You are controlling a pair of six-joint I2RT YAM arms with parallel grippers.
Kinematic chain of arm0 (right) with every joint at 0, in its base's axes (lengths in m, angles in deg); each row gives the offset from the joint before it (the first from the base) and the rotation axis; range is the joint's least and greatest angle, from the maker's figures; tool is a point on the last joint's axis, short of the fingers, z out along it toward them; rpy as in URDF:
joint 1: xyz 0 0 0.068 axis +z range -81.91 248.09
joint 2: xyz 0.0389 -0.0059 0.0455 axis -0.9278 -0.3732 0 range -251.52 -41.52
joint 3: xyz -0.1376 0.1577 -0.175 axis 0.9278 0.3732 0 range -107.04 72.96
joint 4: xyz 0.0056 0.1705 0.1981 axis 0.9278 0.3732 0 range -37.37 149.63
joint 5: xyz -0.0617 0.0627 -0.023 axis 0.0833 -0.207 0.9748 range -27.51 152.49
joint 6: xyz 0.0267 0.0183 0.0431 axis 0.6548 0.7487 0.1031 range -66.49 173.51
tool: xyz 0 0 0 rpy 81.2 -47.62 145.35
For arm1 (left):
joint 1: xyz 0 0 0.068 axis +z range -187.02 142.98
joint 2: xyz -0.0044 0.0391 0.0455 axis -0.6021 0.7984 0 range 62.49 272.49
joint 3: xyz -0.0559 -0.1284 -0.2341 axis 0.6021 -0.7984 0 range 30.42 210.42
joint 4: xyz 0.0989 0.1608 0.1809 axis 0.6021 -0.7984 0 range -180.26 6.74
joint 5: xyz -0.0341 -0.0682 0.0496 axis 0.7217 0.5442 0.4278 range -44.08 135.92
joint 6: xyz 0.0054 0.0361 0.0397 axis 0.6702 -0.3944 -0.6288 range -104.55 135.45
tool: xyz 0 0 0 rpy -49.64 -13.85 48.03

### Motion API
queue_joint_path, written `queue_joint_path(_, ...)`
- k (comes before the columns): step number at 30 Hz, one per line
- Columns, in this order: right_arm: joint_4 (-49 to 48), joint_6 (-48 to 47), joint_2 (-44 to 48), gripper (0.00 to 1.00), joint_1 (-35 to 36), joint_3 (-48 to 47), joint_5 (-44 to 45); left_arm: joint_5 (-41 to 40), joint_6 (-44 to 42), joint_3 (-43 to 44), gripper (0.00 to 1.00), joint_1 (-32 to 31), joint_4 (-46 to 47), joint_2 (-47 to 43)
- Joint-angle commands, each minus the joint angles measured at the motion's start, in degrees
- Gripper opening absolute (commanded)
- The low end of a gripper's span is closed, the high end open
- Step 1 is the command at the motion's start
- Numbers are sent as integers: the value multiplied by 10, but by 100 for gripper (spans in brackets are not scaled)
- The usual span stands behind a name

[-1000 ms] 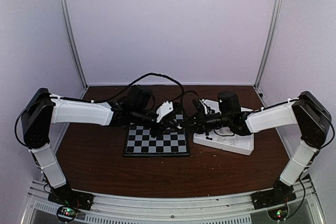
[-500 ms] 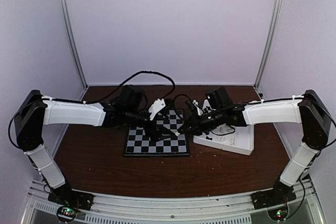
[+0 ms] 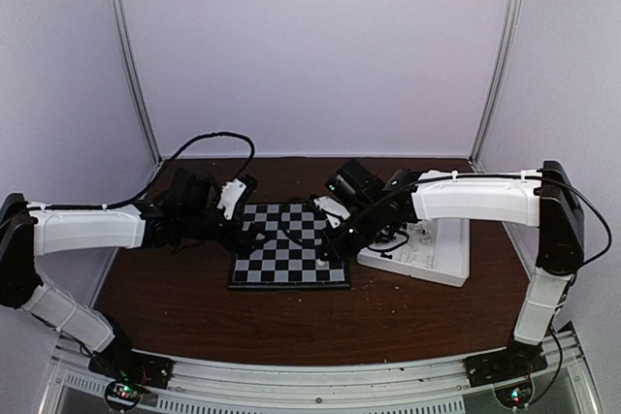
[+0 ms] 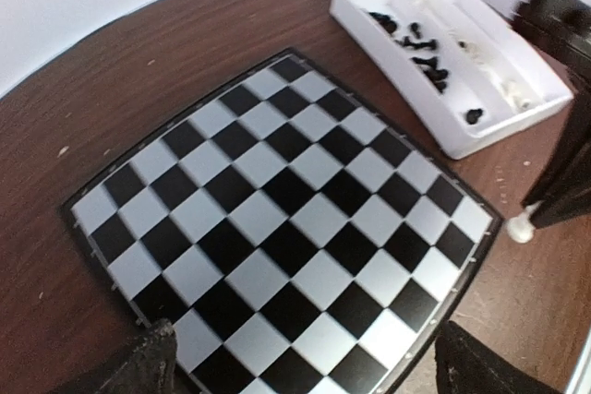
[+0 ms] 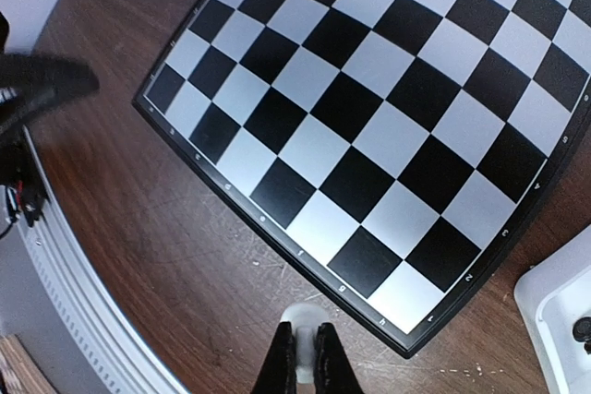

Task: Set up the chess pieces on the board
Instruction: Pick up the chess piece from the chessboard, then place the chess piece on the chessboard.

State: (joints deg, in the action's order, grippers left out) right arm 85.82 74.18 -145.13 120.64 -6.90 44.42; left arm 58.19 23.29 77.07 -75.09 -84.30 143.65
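The board (image 3: 289,245) lies flat mid-table, and no pieces stand on the squares that show (image 4: 277,200) (image 5: 369,108). My right gripper (image 3: 328,251) (image 5: 306,368) hovers by the board's near right corner, shut on a white chess piece (image 5: 310,331) (image 4: 520,225). My left gripper (image 3: 243,208) (image 4: 314,376) hangs wide open by the board's left side, its fingers (image 4: 148,364) holding nothing. More chess pieces, black (image 4: 427,54) and white (image 4: 512,89), lie in the tray.
A white divided tray (image 3: 448,269) (image 4: 369,20) sits right of the board, its corner (image 5: 559,306) close to my right gripper. The left arm (image 5: 42,80) shows as a blur across the board. Brown tabletop (image 3: 291,322) lies in front.
The left gripper opened and drew back left, off the board's far right part. The right arm turned and came down a little by the board's near right corner, still shut on the white piece.
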Motion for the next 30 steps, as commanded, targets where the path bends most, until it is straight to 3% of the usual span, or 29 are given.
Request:
queue_joint_path(1, 76, -47, -29, 0, 21, -38, 91, -131, 79, -35, 98, 27, -20, -43)
queue_joint_path(5, 102, -57, -56, 0, 35, -65, 117, -205, 93, -33, 98, 34, -65, -51)
queue_joint_path(9, 114, -61, -79, 0, 43, -82, 133, -231, 130, -27, 98, 54, -93, -45)
queue_joint_path(30, 84, -58, -140, 0, 46, -104, 145, -209, 139, -26, 98, 70, -97, -25)
